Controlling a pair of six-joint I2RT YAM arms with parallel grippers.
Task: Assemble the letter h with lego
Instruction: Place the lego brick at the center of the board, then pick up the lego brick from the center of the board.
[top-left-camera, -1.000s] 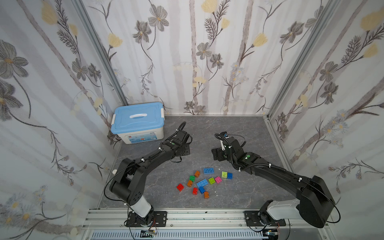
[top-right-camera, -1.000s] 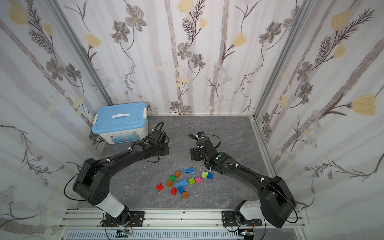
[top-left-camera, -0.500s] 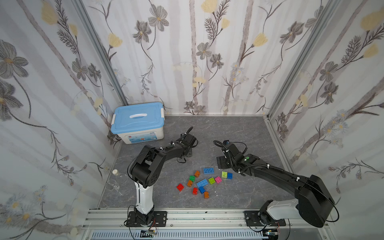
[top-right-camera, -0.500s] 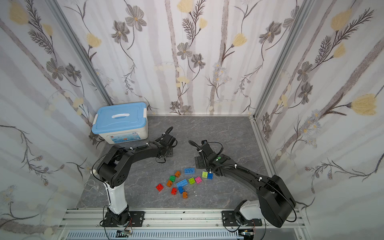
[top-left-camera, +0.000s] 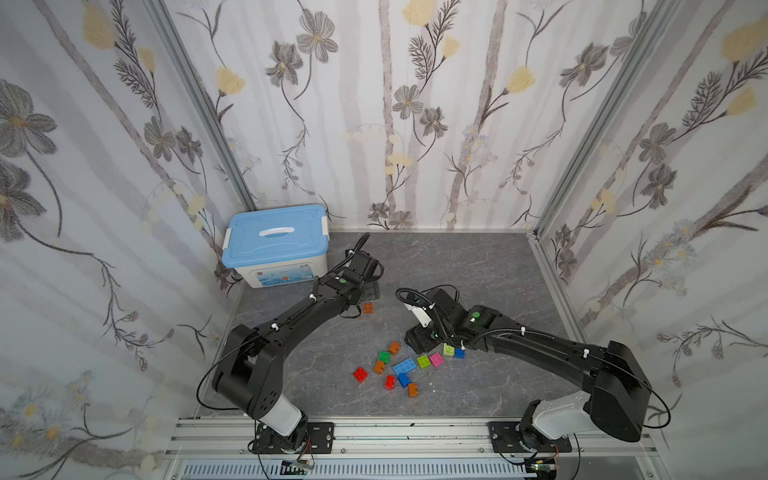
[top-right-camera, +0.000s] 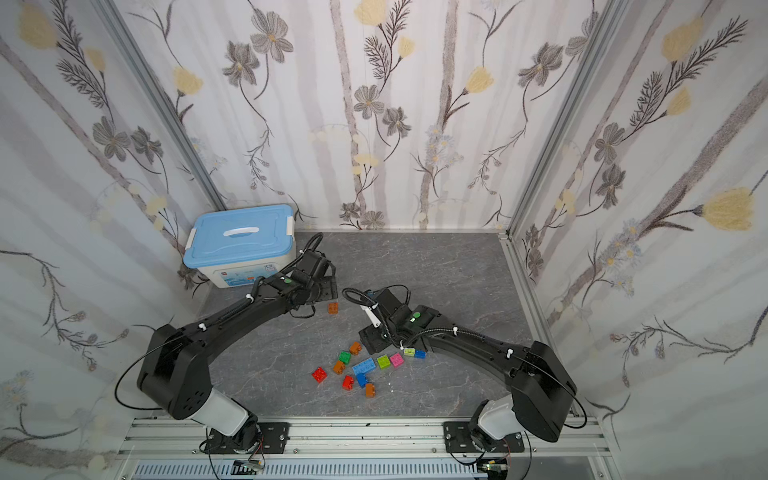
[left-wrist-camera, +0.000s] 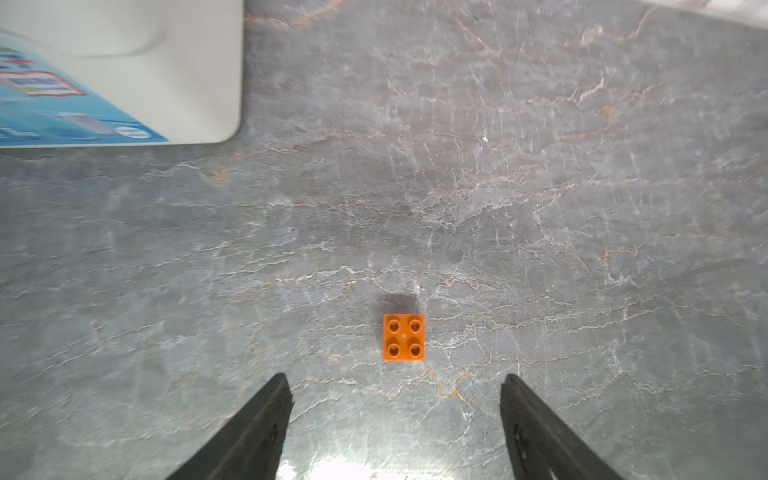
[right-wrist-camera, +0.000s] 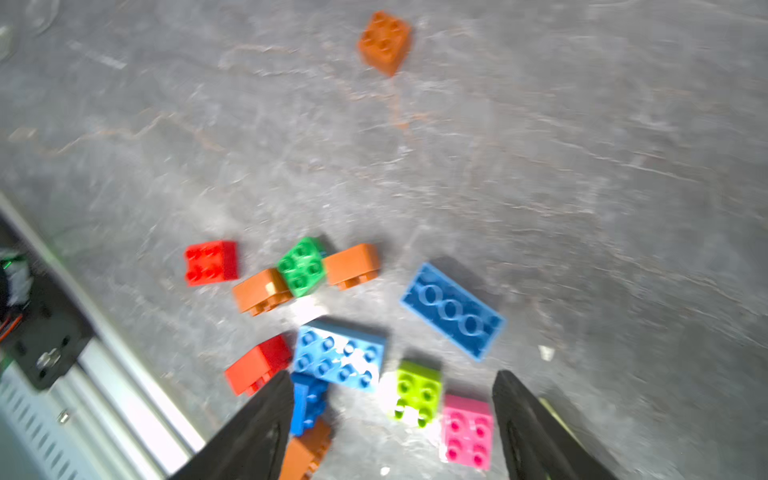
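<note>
Nearest us, along the bottom edge of both top views, runs a ribbed aluminium rail (top-left-camera: 374, 428). Just above it, at lower centre, we find the small studded plastic lego bricks (top-left-camera: 390, 381) scattered on the grey, veined, stone-look tabletop (top-left-camera: 478, 270). They are glossy red, orange, green, lime, pink and blue cubes around a longer light-blue brick (top-left-camera: 404, 366). The black right gripper (right-wrist-camera: 392, 374) hangs over the cluster's upper right edge and hides part of it. Its jaws stand wide apart, gripping nothing. Further up, near centre, one orange four-stud brick (top-left-camera: 368, 308) sits alone. The left gripper (left-wrist-camera: 395, 376) gapes wide just short of it, empty and not touching. Farthest, at left, a white plastic storage box with a light-blue lid (top-left-camera: 276, 245) stands by the flowered wall (top-left-camera: 415, 124).
</note>
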